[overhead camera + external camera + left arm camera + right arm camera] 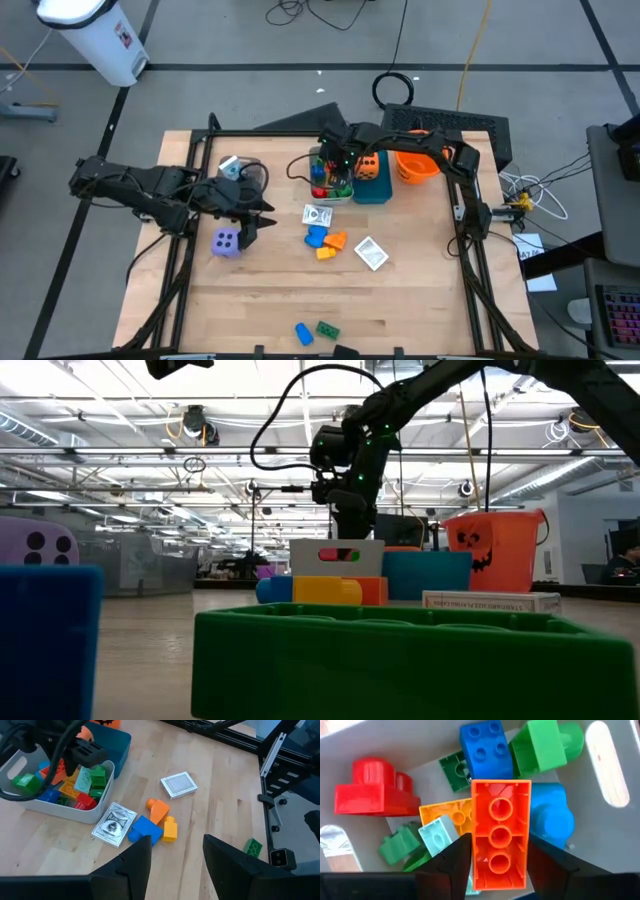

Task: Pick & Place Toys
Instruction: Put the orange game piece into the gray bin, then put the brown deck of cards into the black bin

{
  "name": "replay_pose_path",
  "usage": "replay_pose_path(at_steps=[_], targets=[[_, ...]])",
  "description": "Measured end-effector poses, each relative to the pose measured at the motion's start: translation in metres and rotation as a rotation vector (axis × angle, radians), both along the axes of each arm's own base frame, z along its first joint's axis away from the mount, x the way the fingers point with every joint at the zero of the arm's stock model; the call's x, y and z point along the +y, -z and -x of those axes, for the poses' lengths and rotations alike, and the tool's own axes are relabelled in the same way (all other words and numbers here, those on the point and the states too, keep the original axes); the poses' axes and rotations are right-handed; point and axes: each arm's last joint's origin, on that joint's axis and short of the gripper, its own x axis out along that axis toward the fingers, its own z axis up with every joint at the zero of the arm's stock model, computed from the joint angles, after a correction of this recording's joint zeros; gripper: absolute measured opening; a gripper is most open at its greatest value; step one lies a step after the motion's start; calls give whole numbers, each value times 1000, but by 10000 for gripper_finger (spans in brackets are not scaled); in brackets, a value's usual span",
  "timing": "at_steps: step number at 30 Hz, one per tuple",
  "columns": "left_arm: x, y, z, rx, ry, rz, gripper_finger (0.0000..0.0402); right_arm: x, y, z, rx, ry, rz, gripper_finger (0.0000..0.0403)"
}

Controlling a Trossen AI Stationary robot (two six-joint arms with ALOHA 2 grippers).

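An orange brick [500, 835], hollow side up, is filling the centre of the right wrist view, sitting between the two dark fingers of the right pincer [497, 865]. The fingers are flanking it closely, yet whether they are pressing on it or just letting go I cannot tell. Under it a heap of bricks is lying in the grey bin [331, 178]: a red one [375, 790] at the left of that frame, a blue one [485, 750] and a green one [545, 745] along the top.

In the high view the right arm is reaching from the right edge of the surface [250, 300] toward upper centre, folding down so its wrist is hanging over the grey bin. Just right of that bin a teal bin [372, 180] is holding an orange dotted die [369, 166], and an orange bucket [417, 163] is standing further right.

The left arm is stretching in from the left of the high view, its pincer [258, 215] hovering with fingers apart and nothing between them, beside a purple dotted die [227, 242] at centre left.

At frame centre a white packet [317, 214] is lying next to a cluster of blue and orange bricks [325, 242]; a second packet [371, 253] is lying just to their right. A blue brick [303, 333] and a green brick [328, 329] are sitting at the bottom edge.
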Motion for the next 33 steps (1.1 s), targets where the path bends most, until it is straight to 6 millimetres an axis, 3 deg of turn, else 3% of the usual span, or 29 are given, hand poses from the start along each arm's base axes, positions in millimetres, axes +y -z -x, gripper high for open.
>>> replay_pose_path(at_steps=[8, 11, 16, 21, 25, 29, 33], targets=[[0, 0, 0, 0, -1, 1, 186, 1, -13, 1, -49, -4, 25, 202], [0, 0, 0, 0, -3, 4, 186, 4, -35, 7, -99, -6, 47, 207], [0, 0, 0, 1, 6, 15, 186, 21, -88, 24, -234, -20, 103, 210], [-1, 0, 0, 5, 19, 39, 186, 46, -142, 48, -396, 49, 93, 210], [-2, 0, 0, 8, 31, 61, 186, 75, -173, 65, -503, 100, 35, 210], [-3, 0, 0, 13, 54, 87, 186, 113, -187, 77, -499, 55, 20, 210], [-5, 0, 1, 18, 73, 117, 186, 157, -182, 85, -377, 67, 83, 210]])
